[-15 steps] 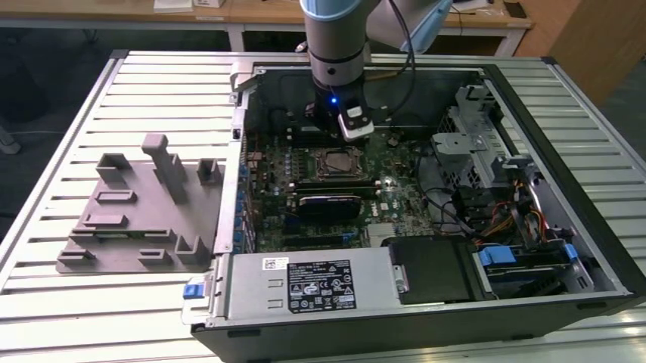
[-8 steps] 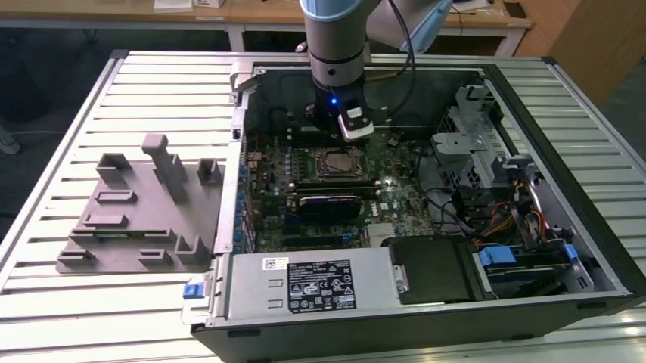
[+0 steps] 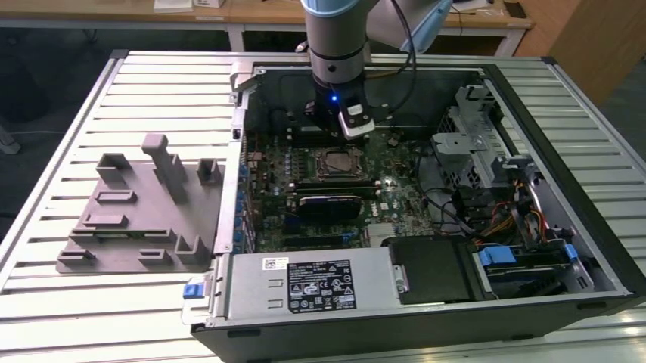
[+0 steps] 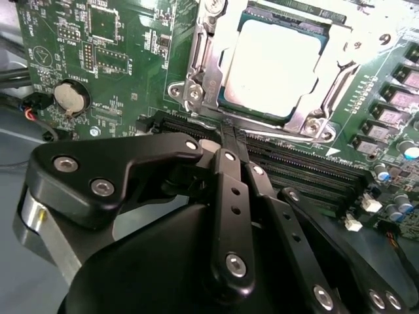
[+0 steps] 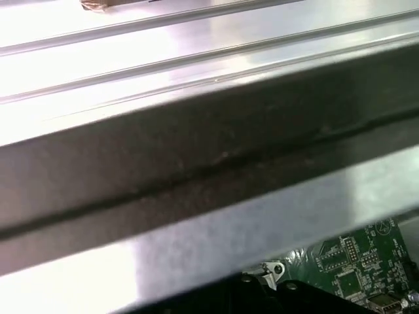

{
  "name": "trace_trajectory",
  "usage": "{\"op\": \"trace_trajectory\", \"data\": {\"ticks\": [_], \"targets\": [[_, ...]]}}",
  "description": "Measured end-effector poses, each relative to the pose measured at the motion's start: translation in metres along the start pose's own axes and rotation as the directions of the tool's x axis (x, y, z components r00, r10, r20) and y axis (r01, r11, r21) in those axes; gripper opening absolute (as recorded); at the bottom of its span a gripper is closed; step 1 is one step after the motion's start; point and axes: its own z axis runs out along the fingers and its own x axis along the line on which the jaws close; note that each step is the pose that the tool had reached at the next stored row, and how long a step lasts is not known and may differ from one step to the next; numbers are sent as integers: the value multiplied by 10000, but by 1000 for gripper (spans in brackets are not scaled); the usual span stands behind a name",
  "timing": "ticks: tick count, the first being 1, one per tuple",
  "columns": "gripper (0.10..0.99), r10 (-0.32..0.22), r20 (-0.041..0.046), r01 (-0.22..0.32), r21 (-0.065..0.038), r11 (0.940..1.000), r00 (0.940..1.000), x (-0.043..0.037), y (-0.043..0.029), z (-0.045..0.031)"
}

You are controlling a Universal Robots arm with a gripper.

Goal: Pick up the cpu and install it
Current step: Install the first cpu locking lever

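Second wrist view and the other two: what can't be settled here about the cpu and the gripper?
- Whether the cpu is fully seated: in the second wrist view the socket frame covers its edges and glare whitens its top.
- The gripper fingertips: closed together, but the fingers hide whatever lies beneath.
- Exterior view: the socket is too small for detail.
- First wrist view: the case wall blocks the motherboard.
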Motion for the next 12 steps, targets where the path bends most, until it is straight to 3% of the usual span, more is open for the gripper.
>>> {"op": "trace_trajectory", "data": {"ticks": [12], "targets": [[106, 468, 85, -469, 48, 9989, 9989, 10, 34, 0]]}}
